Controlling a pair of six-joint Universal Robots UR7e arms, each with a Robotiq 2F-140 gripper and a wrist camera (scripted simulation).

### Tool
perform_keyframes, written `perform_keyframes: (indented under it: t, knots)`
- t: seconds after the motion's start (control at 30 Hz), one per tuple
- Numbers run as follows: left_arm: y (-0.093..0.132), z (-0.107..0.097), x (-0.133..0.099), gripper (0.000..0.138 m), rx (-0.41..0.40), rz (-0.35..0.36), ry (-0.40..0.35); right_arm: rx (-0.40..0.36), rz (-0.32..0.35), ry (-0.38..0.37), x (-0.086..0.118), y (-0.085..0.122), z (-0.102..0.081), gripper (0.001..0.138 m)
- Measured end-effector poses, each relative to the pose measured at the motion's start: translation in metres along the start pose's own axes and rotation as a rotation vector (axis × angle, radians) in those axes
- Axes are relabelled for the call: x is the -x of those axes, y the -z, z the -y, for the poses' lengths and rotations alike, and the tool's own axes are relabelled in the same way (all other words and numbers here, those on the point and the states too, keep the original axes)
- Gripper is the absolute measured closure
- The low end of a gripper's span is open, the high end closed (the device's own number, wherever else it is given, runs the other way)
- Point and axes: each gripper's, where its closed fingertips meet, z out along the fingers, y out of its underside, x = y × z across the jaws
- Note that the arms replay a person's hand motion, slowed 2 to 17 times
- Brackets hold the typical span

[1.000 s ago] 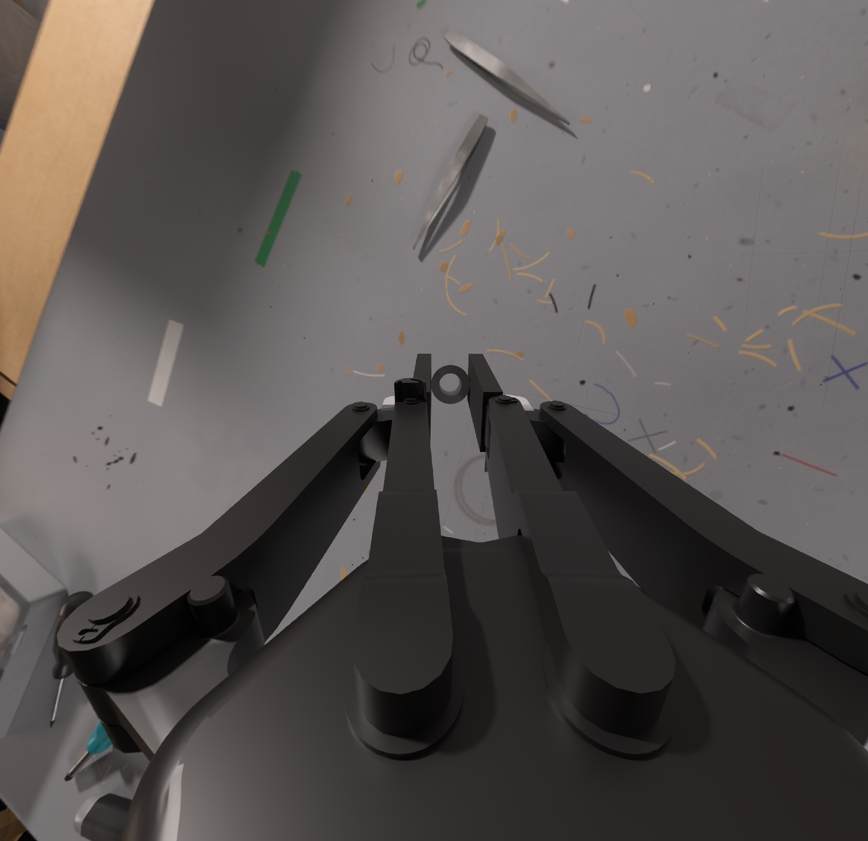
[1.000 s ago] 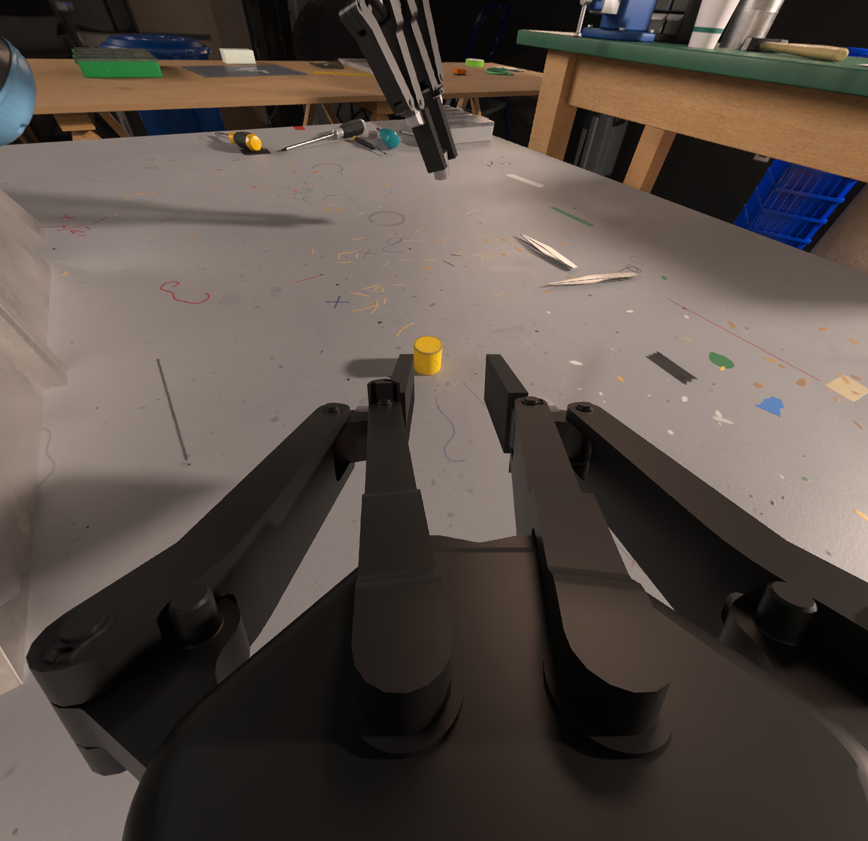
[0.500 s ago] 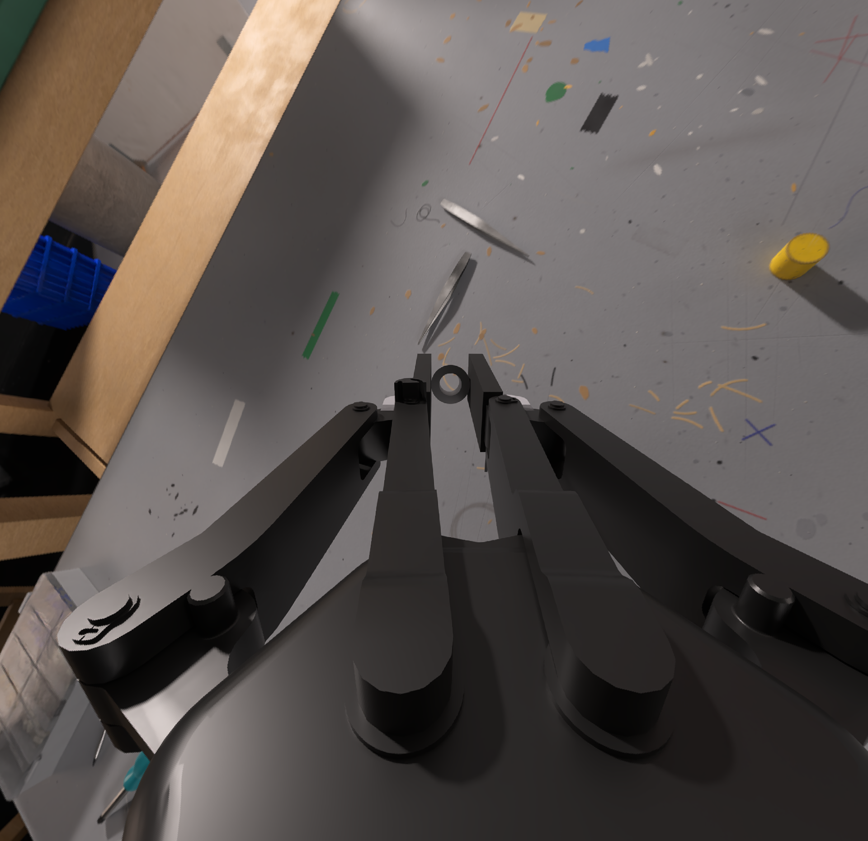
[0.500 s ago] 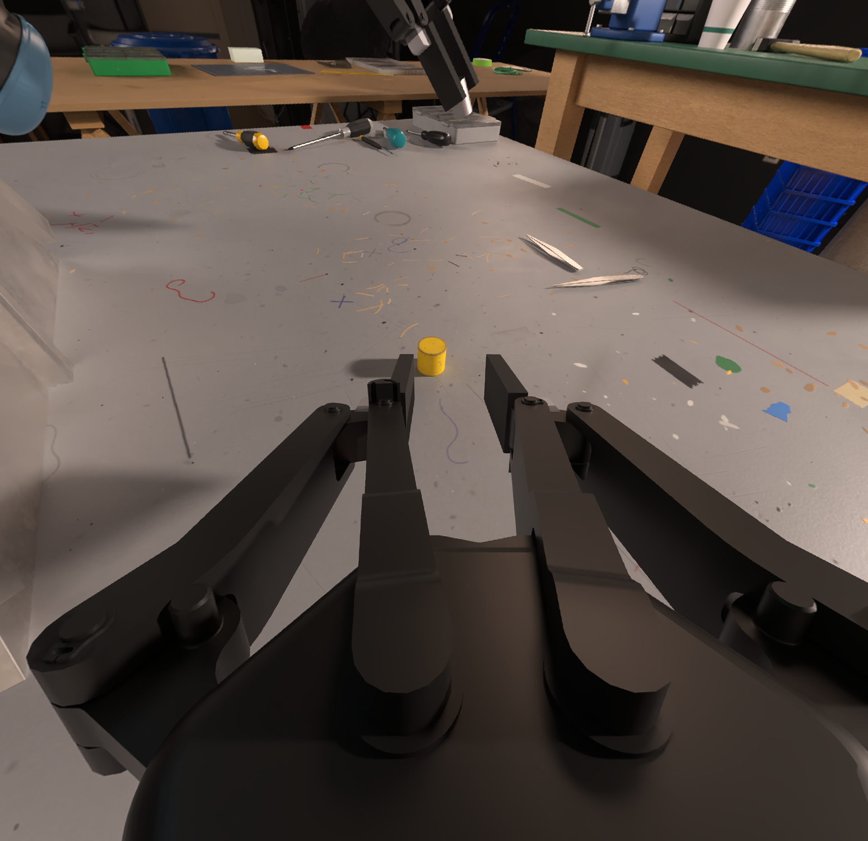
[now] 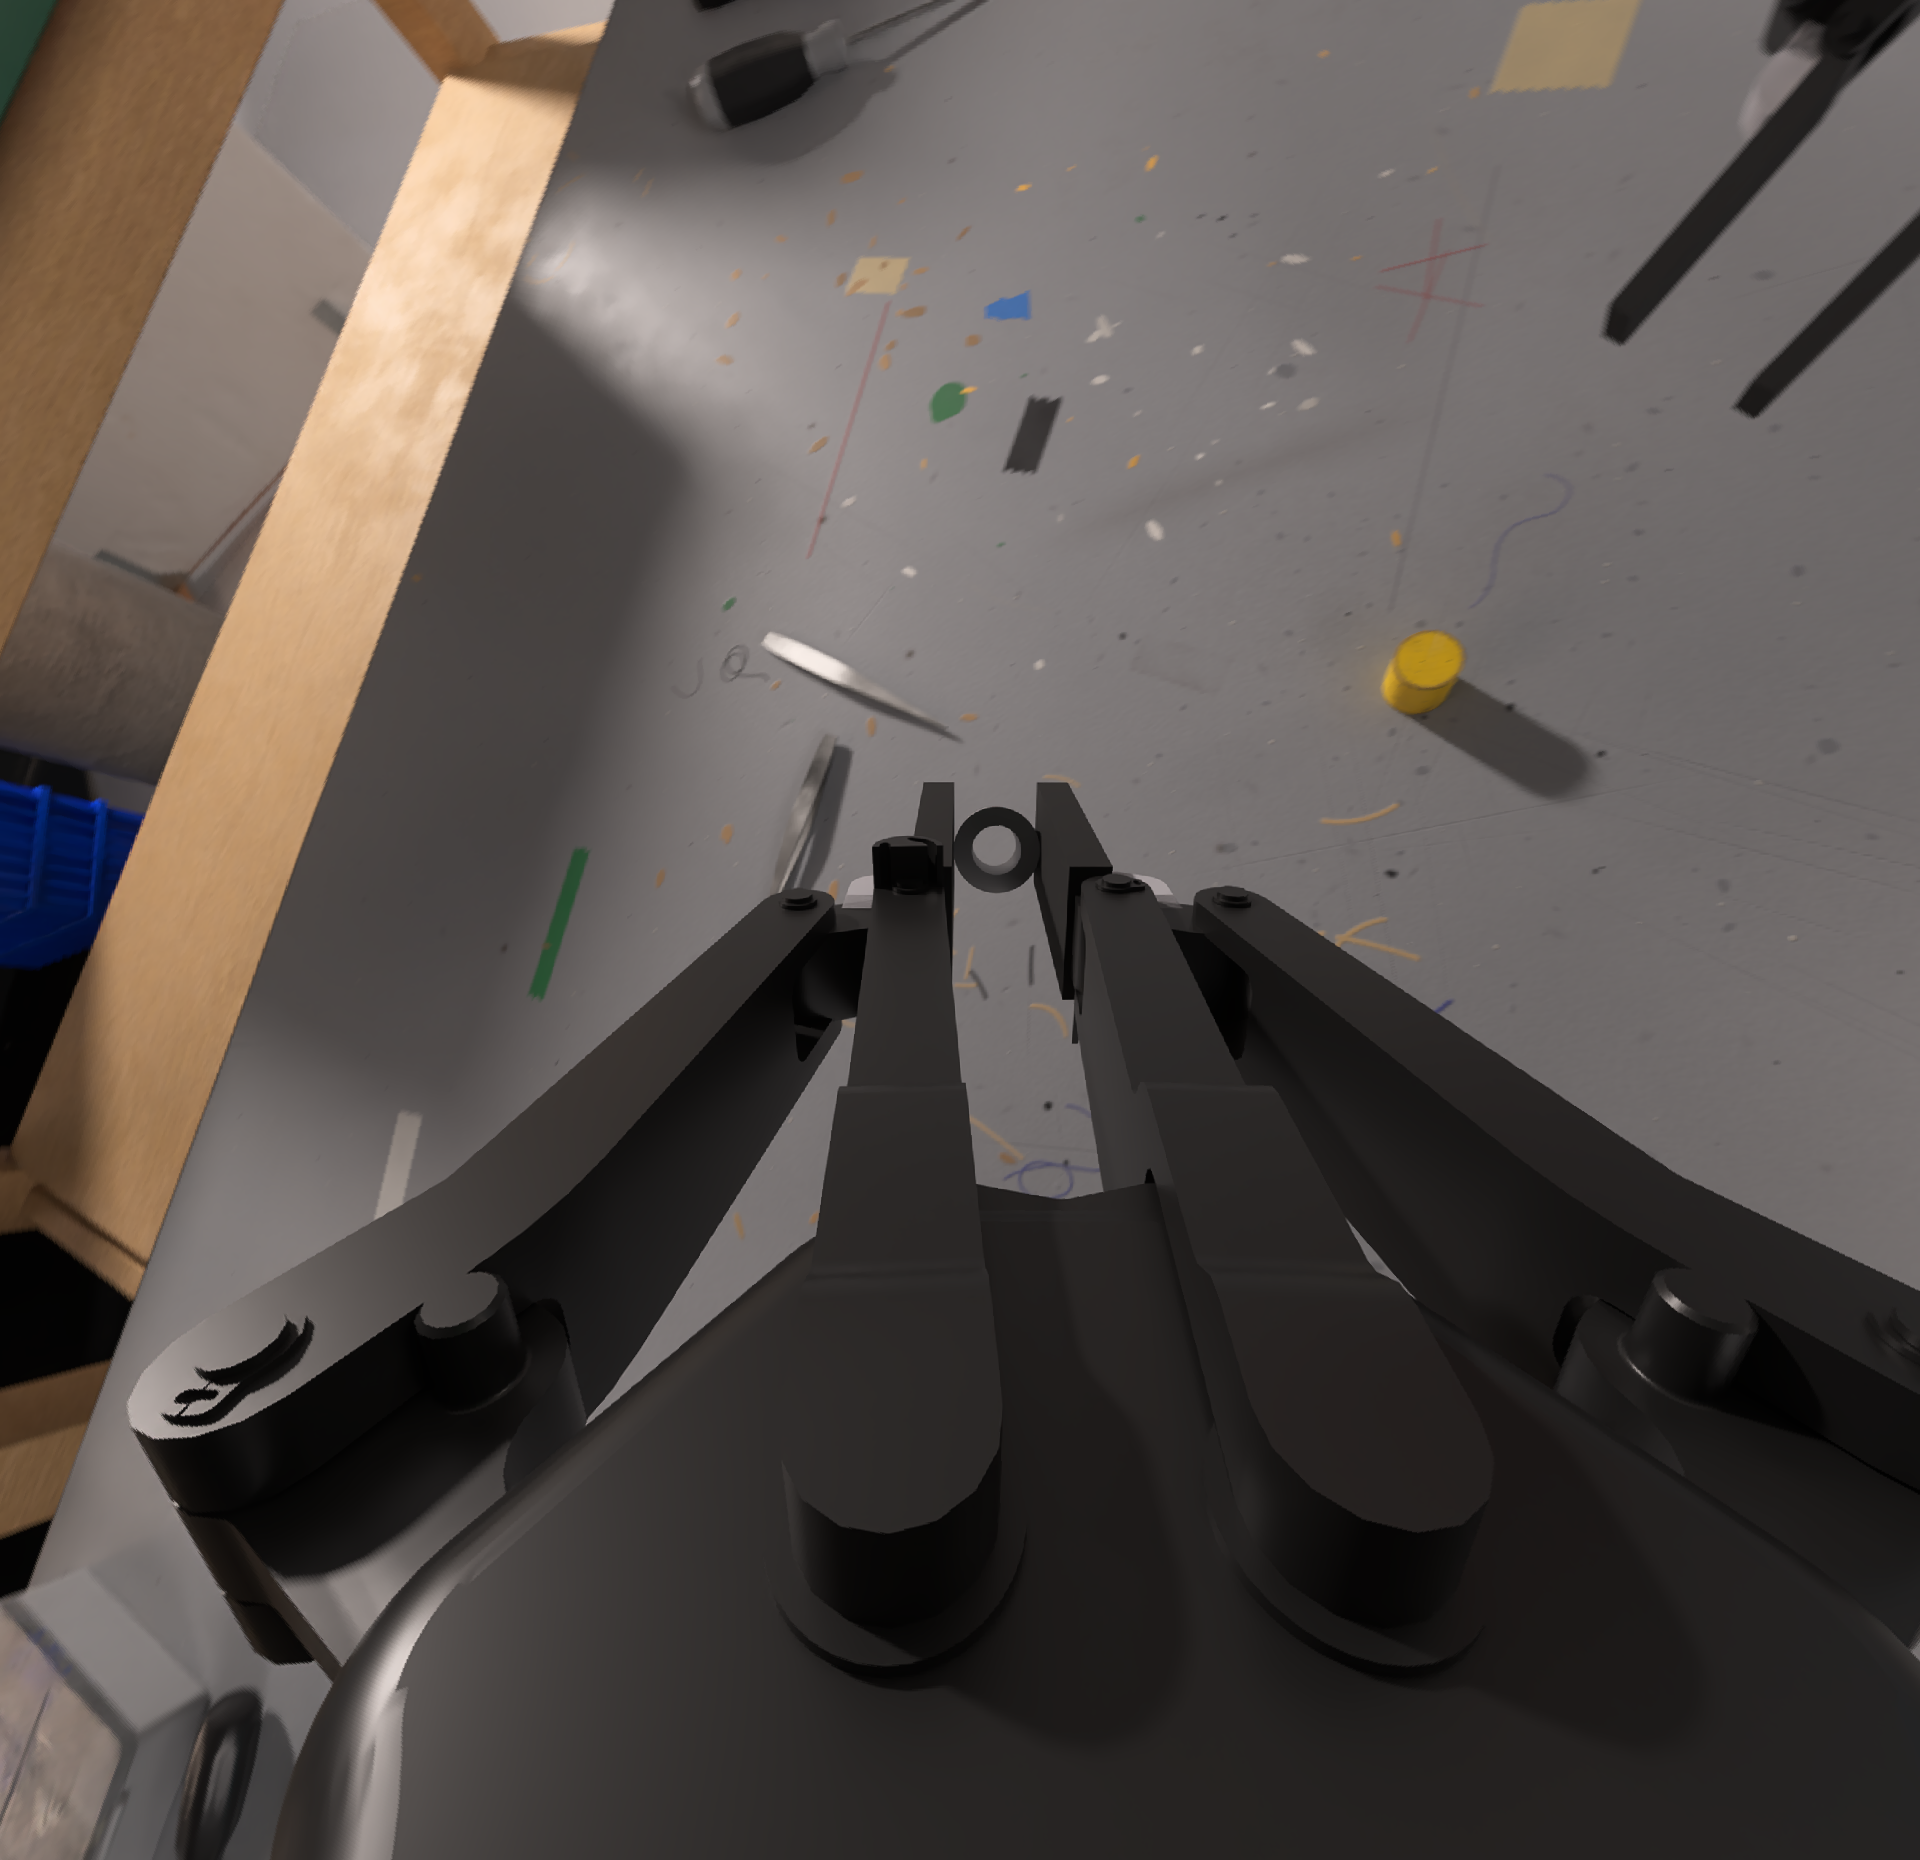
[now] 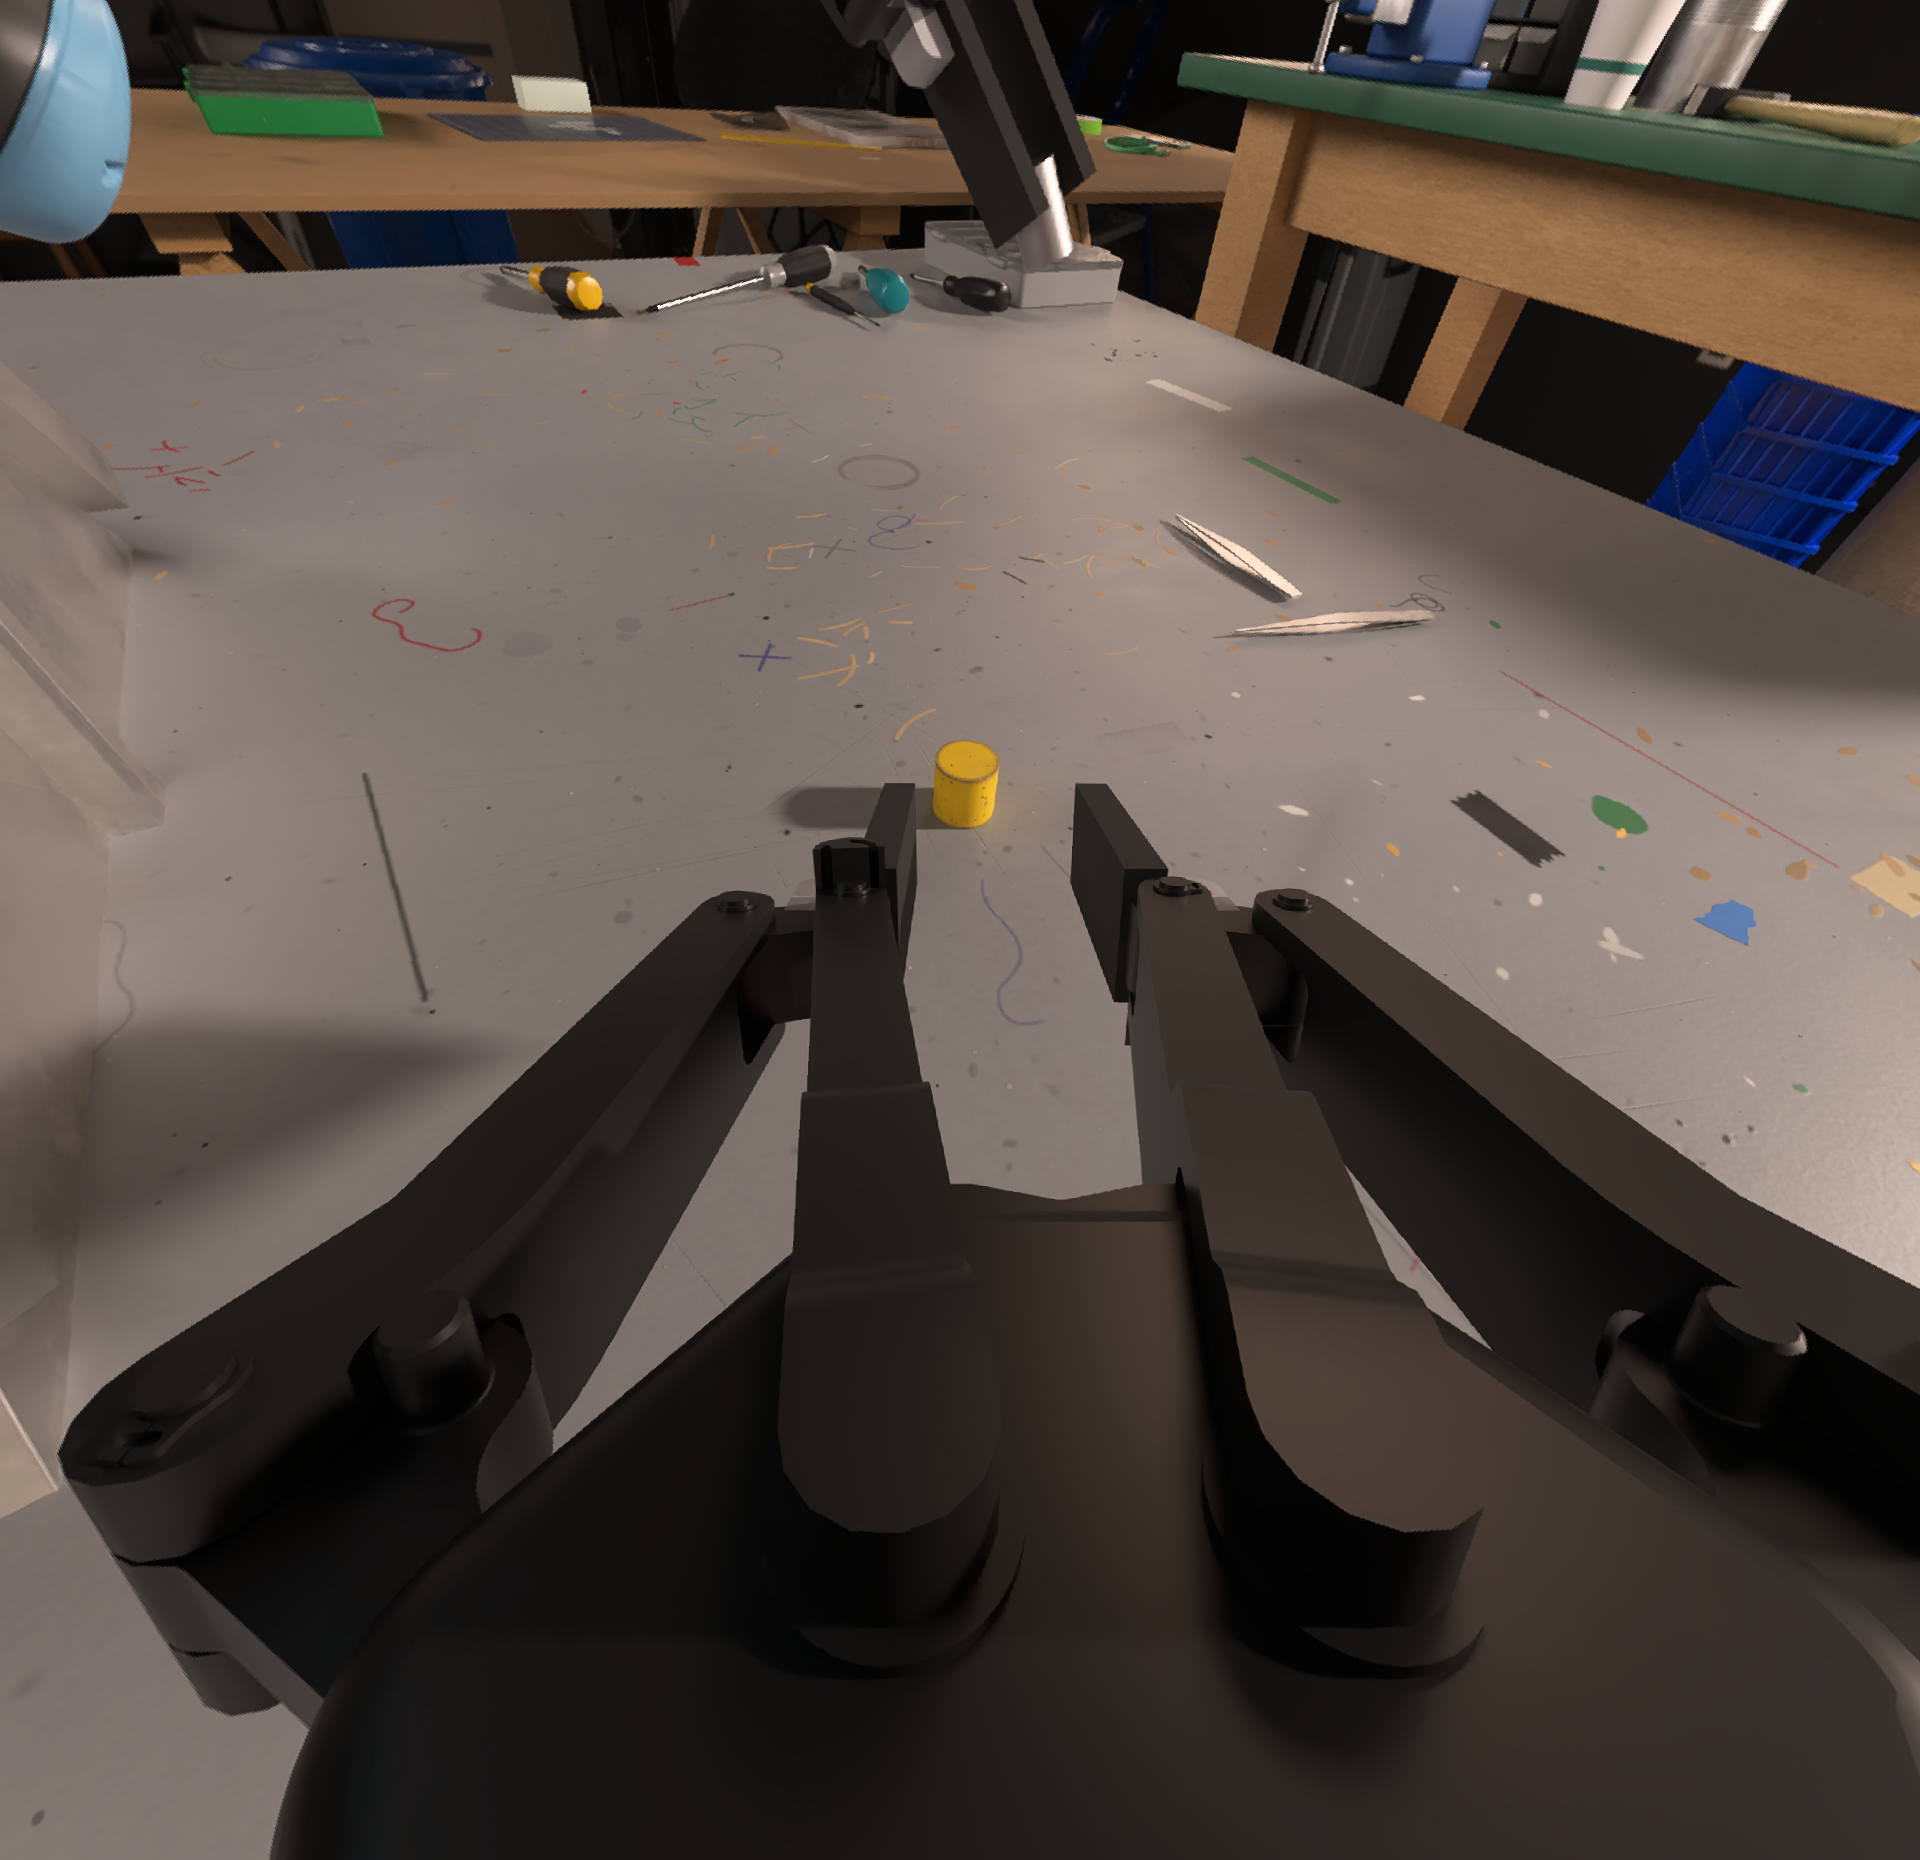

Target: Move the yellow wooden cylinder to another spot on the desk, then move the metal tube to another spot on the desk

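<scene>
My left gripper (image 5: 995, 834) is shut on the metal tube (image 5: 995, 850), seen end-on as a grey ring between the fingertips, held high above the grey desk (image 5: 1195, 480). In the right wrist view the left gripper (image 6: 1023, 189) hangs at the far top with the tube's silvery end (image 6: 1047, 223) sticking out below it. The yellow wooden cylinder (image 6: 965, 784) stands upright on the desk just beyond my right gripper (image 6: 992, 823), which is open and empty. The cylinder also shows in the left wrist view (image 5: 1421, 672). The right gripper's fingers (image 5: 1704, 252) show at top right.
Two tweezers (image 6: 1236, 558) (image 6: 1335, 623) lie right of centre. Screwdrivers (image 6: 743, 283) and a grey block (image 6: 1023, 267) sit at the far desk edge. A black-handled tool (image 5: 769, 75) and pliers lie near the edge. A wooden bench (image 6: 1558, 179) stands to the right.
My left gripper has risen and tilted with the tube in it, so its view now takes in more of the desk and the yellow cylinder. The right gripper stays almost still.
</scene>
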Motion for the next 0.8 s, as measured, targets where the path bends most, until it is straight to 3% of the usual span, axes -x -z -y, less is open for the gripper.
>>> perform_keyframes:
  t: [0.43,0.8]
  knots:
    - [-0.037,0.042,-0.087,0.117,-0.031,-0.169,-0.138,-0.005,-0.008,0.010,0.001,0.002,0.001,0.098]
    - [-0.074,0.058,-0.144,0.117,-0.008,-0.271,-0.227,-0.011,-0.013,0.007,-0.001,0.004,0.002,0.099]
